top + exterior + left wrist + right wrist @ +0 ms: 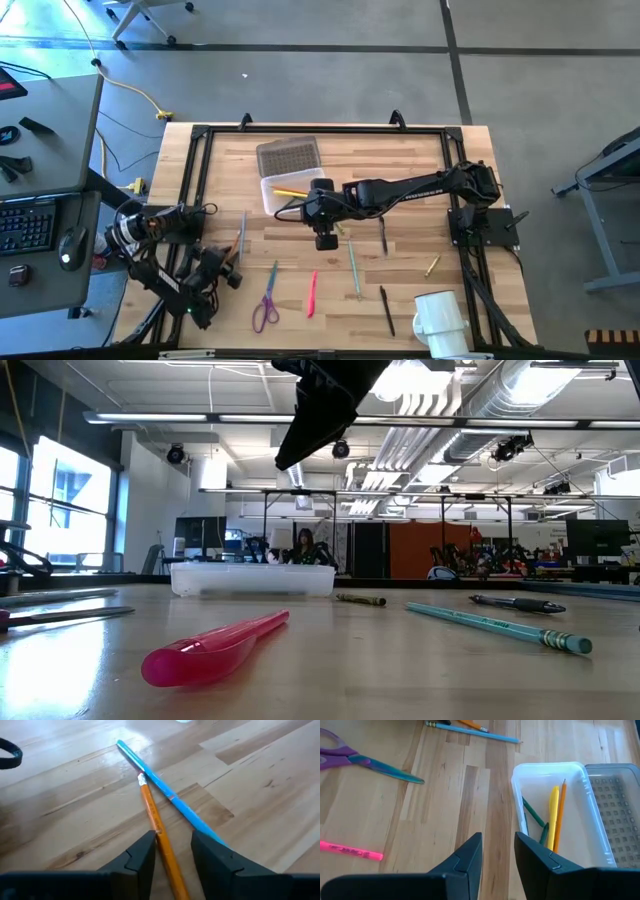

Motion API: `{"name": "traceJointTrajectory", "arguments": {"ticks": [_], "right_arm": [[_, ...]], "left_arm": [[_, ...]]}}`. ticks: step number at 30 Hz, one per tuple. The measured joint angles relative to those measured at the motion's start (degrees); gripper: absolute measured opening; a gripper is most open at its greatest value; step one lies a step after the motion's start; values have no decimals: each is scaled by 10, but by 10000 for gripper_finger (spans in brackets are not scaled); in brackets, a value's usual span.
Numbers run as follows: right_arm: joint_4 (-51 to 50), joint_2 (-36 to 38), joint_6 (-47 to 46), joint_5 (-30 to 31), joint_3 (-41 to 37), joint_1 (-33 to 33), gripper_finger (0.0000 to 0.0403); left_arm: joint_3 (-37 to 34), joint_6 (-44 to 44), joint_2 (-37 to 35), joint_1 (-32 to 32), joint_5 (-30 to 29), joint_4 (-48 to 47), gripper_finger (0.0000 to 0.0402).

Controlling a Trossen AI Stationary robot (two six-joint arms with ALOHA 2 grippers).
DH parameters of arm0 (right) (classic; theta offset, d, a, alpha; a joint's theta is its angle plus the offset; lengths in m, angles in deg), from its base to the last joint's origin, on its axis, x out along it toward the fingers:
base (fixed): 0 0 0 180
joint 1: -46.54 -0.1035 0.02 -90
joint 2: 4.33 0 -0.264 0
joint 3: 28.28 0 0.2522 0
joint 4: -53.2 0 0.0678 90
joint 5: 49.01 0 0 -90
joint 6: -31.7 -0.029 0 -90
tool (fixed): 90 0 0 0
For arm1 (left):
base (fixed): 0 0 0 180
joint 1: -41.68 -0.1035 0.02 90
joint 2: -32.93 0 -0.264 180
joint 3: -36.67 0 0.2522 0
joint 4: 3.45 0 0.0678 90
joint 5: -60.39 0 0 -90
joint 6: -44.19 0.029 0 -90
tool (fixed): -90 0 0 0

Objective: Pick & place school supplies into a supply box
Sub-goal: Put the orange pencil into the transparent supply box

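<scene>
My left gripper (pixel 172 837) is open near the table's left side (pixel 232 262). Its fingers stand on either side of an orange pencil (pixel 152 815) that lies on the wood, crossed with a blue pencil (pixel 165 790). My right gripper (pixel 498 837) is open and empty, hovering above the table (pixel 326 240) just in front of the supply box (pixel 547 766). The clear box (pixel 290 190) holds a yellow pen (pixel 553 815), an orange pencil (pixel 560 812) and green pens (pixel 534 815). Purple scissors (pixel 267 300), a pink highlighter (pixel 312 293) and a teal pencil (pixel 354 268) lie flat on the table.
A flat grey textured rectangle (pixel 288 157) lies against the box's far side. A white mug (pixel 440 320) stands near the table's near right corner. Black pens (pixel 386 308) (pixel 383 235) and a short yellowish pencil (pixel 431 265) lie on the right half.
</scene>
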Motion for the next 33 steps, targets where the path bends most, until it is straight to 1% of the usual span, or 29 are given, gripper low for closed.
{"name": "traceJointTrajectory", "arguments": {"ticks": [4,7,10,14,15,23,29,33], "right_arm": [[0,0,4,0,0,0,98],[0,0,11,0,0,0,98],[0,0,11,0,0,0,98],[0,0,13,0,0,0,98],[0,0,16,0,0,0,98],[4,0,26,0,0,0,98],[4,0,39,0,0,0,98],[4,0,38,0,0,0,98]], "left_arm": [[-22,-4,0,0,-24,12,142],[-34,-5,1,-1,-31,19,121],[-42,-7,1,-1,-36,25,93],[-43,-17,2,-2,-43,16,45],[-44,-18,3,-2,-46,12,40],[-45,-24,4,-35,-31,-5,40],[-41,-25,-10,-73,-43,-15,49],[-33,-30,-31,-101,-56,-40,40]]}}
